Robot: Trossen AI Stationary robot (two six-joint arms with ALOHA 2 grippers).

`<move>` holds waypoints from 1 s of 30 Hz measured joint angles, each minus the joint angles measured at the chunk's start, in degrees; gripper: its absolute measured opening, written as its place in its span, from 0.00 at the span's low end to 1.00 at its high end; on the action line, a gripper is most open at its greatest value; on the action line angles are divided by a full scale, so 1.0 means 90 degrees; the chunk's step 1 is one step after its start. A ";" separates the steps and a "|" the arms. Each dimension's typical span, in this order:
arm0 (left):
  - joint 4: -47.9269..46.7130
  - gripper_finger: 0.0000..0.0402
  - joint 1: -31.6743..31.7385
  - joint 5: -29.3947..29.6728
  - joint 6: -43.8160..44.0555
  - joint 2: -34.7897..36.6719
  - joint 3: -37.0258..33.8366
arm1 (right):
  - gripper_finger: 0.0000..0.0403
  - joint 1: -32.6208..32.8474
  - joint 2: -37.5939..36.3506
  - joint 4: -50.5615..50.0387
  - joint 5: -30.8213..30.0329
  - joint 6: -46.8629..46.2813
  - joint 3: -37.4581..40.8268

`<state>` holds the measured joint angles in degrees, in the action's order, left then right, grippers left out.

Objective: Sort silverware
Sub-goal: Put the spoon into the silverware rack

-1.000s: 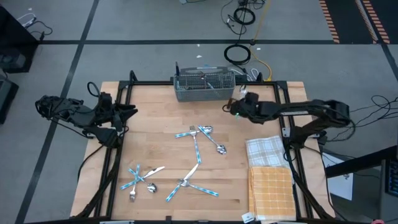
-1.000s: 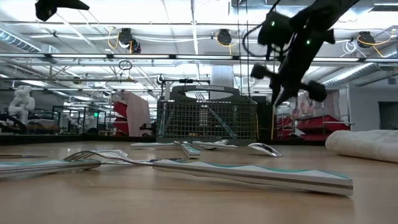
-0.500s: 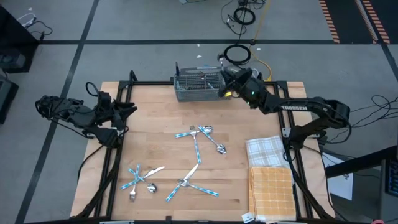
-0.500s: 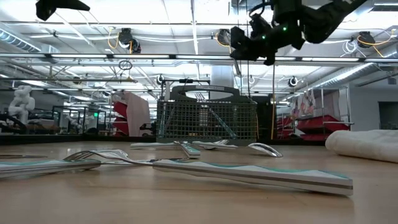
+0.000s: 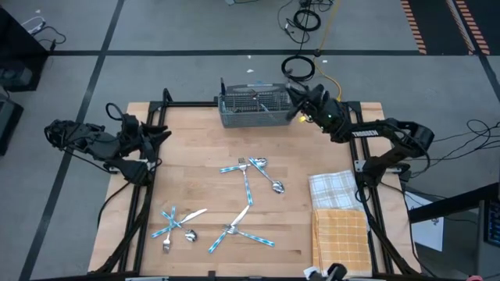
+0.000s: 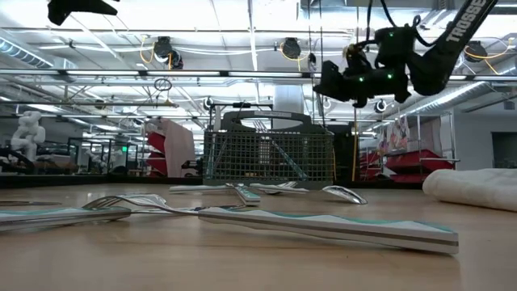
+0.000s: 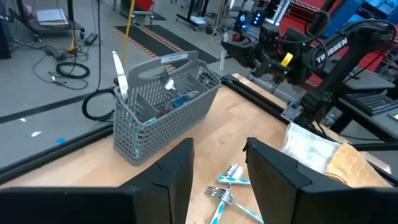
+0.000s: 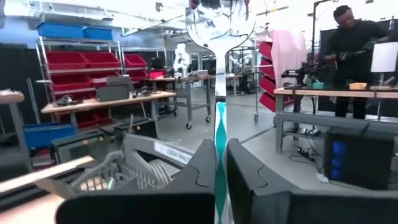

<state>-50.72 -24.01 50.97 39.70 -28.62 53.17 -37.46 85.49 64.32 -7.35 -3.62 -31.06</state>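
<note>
Several pieces of silverware with teal handles lie flat on the wooden table in loose clusters. A grey mesh caddy stands at the far edge and holds a few pieces. My right gripper hovers by the caddy's right end, shut on a spoon. My left gripper waits open at the table's left edge, with nothing between its fingers. My right gripper pinches the spoon's teal handle between its two fingers. The fingers lie about level and come from the table's right side. The spoon stands upright across the fingertips, with its bowl up above them. It is lifted clear, beside the caddy's right end.
A white checked towel and an orange one lie at the table's right near corner. A black frame rims the table. Beyond the table, a person stands at a workbench.
My right gripper has gone toward the table's far edge and up to the caddy's right end. It has tipped from pointing down to about level and rolled about, still shut on the spoon, which now stands upright at the fingertips, bowl up.
</note>
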 joint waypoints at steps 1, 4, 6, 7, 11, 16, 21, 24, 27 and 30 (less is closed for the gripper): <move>0.0000 0.38 -0.0002 0.0029 -0.0014 -0.0002 0.0000 | 0.00 -0.0045 0.0000 -0.0018 0.0029 0.0003 0.0027; -0.0002 0.38 0.0000 0.0149 -0.0140 -0.0002 0.0000 | 0.00 -0.0156 0.0114 0.0067 0.0306 -0.0013 0.0020; -0.0015 0.38 -0.0002 0.0216 -0.0177 -0.0002 0.0000 | 0.00 -0.0226 0.0284 0.0120 0.0473 -0.0039 0.0024; -0.0032 0.38 -0.0002 0.0253 -0.0175 -0.0001 0.0000 | 0.00 -0.0254 0.0359 0.0122 0.0520 -0.0054 0.0026; -0.0121 0.38 -0.0002 0.0361 -0.0169 -0.0002 0.0000 | 0.00 -0.0351 0.0792 0.0937 0.0787 -0.0281 0.0028; -0.0119 0.38 -0.0001 0.0369 -0.0165 -0.0002 0.0001 | 0.00 -0.0340 0.1487 0.1874 0.0816 -0.0519 0.0026; -0.0120 0.38 -0.0002 0.0370 -0.0168 -0.0001 0.0000 | 0.00 -0.0344 0.1826 0.2005 0.0803 -0.0755 0.0026; -0.0119 0.38 -0.0002 0.0369 -0.0165 0.0000 0.0000 | 0.00 -0.0344 0.1824 0.2035 0.0803 -0.0733 0.0026; -0.0121 0.38 -0.0002 0.0369 -0.0164 -0.0001 0.0000 | 0.02 -0.0343 0.1824 0.2012 0.0800 -0.0703 0.0026; -0.0119 0.38 -0.0002 0.0369 -0.0160 -0.0002 0.0000 | 0.07 -0.0342 0.1823 0.1773 0.0786 -0.0647 0.0024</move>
<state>-51.79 -24.03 54.28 38.26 -28.64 53.17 -40.53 101.90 80.27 -0.27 -9.45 -30.85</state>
